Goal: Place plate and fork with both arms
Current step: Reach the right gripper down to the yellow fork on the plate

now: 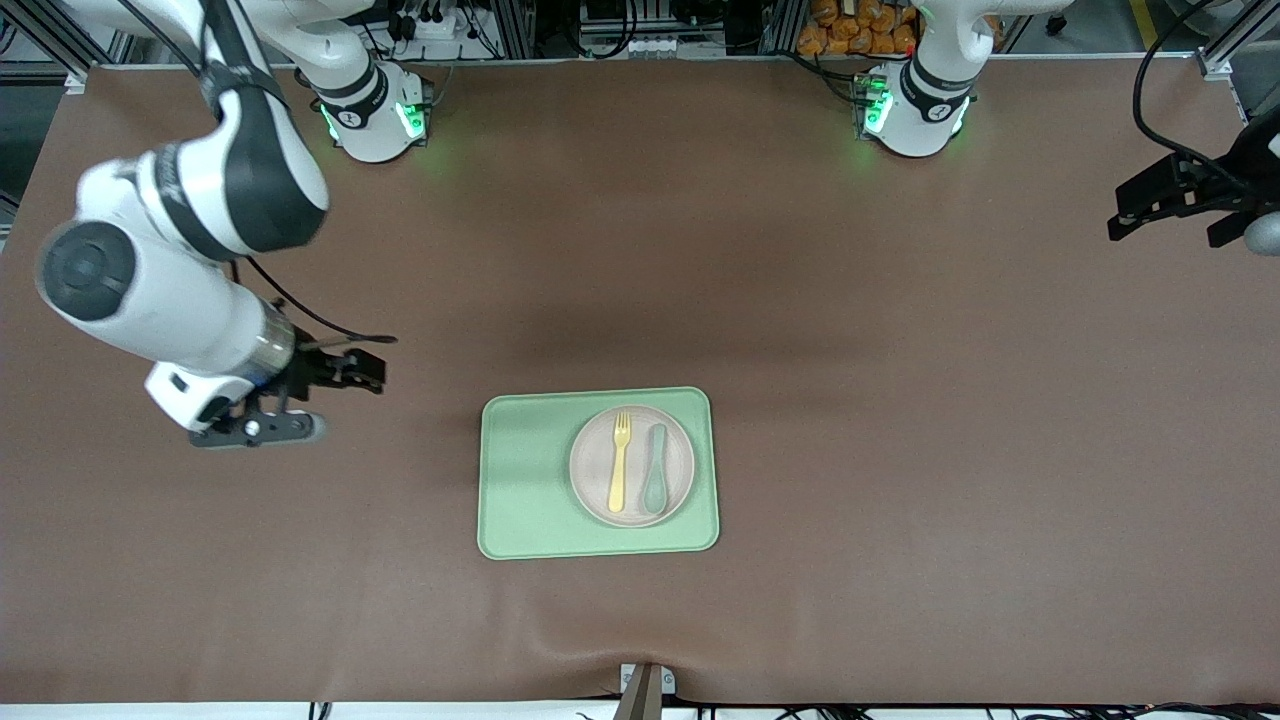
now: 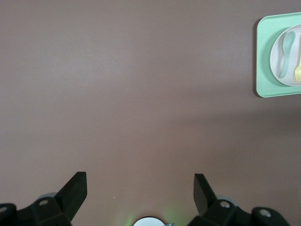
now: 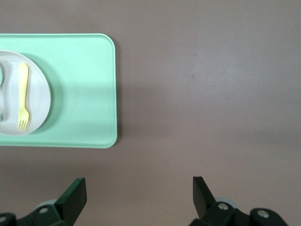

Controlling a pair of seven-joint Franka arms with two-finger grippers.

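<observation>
No readable text on the table or the arms

No word, brand, number or sign can be made out anywhere in the three views; small dark marks on the arms' green-lit bases (image 1: 375,118) are too small to read.

Even, bright overhead light falls on the bench (image 1: 900,400); a soft broad shadow lies above the tray (image 1: 520,480). Green base lamps tint it. Focus is sharp, without glare.
</observation>
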